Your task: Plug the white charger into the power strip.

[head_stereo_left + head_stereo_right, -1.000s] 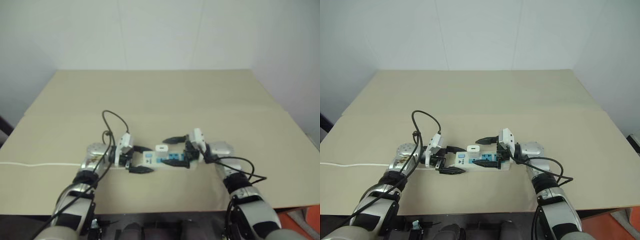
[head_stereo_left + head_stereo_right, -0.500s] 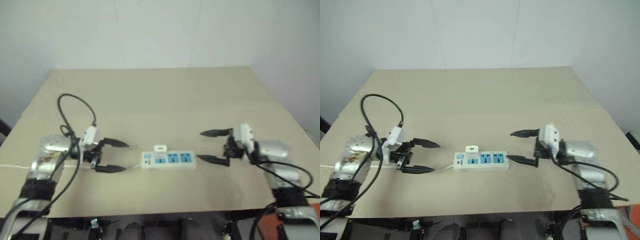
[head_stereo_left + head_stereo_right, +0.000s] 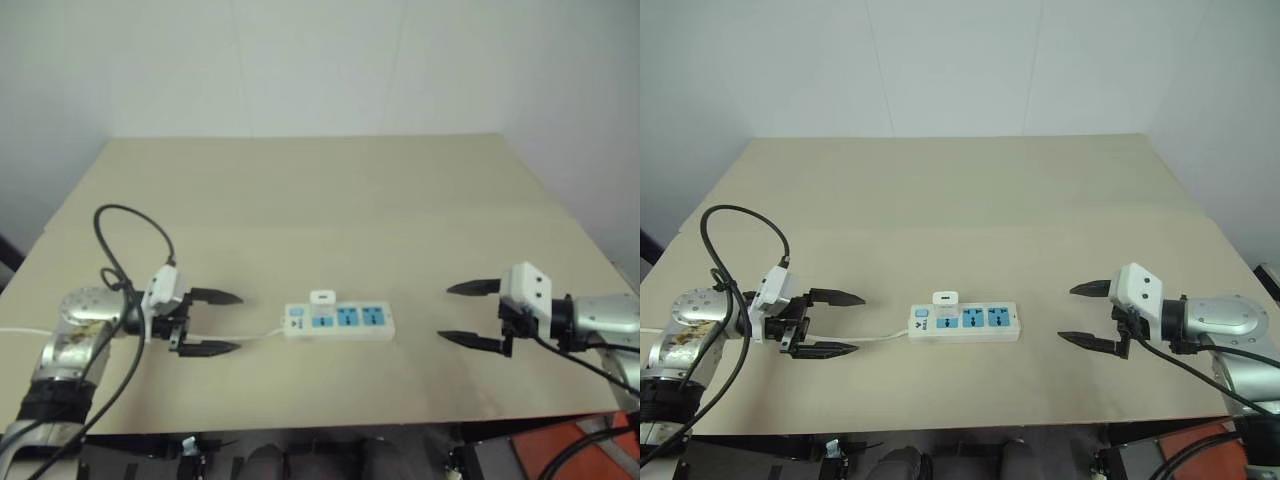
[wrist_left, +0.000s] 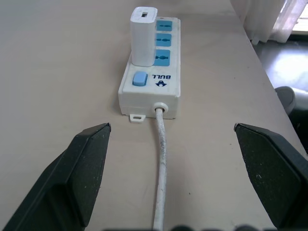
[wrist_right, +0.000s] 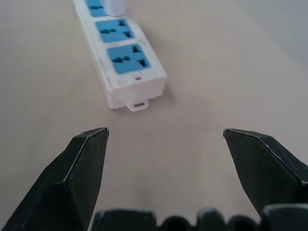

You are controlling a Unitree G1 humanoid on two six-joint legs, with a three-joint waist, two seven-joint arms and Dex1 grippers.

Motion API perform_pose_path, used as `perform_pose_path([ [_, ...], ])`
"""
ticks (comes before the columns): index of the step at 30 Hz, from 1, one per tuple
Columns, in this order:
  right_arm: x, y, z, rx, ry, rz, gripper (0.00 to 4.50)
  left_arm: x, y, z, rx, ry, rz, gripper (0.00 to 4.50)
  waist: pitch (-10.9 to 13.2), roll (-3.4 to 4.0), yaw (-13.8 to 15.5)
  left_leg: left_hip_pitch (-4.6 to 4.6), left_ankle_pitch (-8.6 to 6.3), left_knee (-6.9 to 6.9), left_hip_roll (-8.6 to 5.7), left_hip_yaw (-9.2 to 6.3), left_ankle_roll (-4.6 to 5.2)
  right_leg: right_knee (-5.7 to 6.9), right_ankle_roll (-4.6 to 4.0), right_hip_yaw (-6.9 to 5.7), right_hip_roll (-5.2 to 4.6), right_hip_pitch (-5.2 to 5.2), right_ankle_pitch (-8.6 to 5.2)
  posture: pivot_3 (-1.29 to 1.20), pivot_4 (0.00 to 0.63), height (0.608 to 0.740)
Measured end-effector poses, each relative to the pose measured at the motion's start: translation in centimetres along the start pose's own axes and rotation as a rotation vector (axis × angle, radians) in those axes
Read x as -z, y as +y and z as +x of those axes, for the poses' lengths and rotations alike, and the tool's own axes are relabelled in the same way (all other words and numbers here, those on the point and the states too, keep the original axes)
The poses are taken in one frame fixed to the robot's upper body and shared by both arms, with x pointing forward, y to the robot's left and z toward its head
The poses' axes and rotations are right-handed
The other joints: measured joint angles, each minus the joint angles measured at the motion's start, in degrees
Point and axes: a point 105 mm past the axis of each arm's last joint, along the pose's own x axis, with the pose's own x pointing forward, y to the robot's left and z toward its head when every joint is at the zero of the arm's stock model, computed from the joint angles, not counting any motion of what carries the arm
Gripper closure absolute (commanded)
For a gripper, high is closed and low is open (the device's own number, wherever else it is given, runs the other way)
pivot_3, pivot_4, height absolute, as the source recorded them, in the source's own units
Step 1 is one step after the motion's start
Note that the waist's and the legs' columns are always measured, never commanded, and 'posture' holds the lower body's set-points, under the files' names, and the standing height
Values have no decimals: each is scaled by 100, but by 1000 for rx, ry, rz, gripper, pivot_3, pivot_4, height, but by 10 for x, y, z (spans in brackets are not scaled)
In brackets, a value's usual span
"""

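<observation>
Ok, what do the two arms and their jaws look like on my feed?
Both arms are silver metal with black bands. Each wrist carries a small white box, and loose black cables loop along each arm. The left gripper and right gripper each have two black, tapered, pointed fingers on a black base.

Surface: a beige table point(image 3: 970, 190) is standing against a pale wall | Lying on it: a white power strip point(image 3: 965, 322) is resting flat near the front edge, its white cord point(image 3: 875, 340) trailing leftward | A white charger point(image 3: 945, 299) is sitting upright in its switch-end socket
</observation>
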Motion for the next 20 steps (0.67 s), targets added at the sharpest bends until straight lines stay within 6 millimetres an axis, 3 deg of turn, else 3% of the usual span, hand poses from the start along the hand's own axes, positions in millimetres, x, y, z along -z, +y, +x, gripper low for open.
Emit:
perform_pose_path([
  [9,-12,-1,-8,42,8,-25,0,-9,9,6,12,-18,26,24,1,-2,5,-2,-1,0,0,0,2,-7,0,0,0,1,0,0,150,740],
  [20,-9,4,-9,41,23,-14,0,-5,8,15,36,-16,11,24,1,-3,4,-2,-2,1,0,3,4,-8,1,2,0,2,0,0,150,740],
])
